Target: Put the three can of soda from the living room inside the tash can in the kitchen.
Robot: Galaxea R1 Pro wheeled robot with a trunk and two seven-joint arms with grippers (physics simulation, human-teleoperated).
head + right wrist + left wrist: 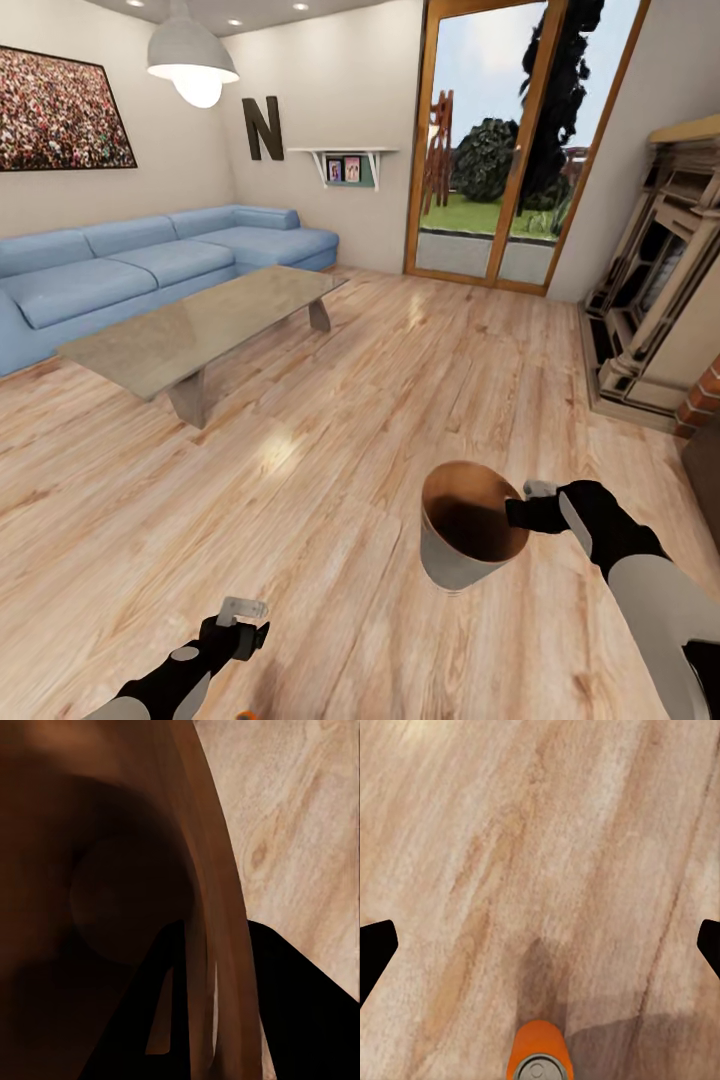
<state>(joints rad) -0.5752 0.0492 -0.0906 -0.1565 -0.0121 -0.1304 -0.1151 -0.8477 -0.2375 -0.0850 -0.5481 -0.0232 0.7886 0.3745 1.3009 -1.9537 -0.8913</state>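
Down at the left, the left gripper (243, 622) hangs low over the wooden floor (330, 420), its fingers spread wide with nothing between them. An orange soda can (539, 1059) stands on the boards just under it; from where I stand only a sliver of orange shows by the arm. Further right, the right gripper (527, 510) is clamped on the rim of the trash can (455, 560), one finger inside the copper wall and one outside, carrying the bin tilted above the floor. My guess: the bin was fetched to the living room, and collecting is under way. Next, the left arm must drop, close around the can, then lift it over the bin's mouth.
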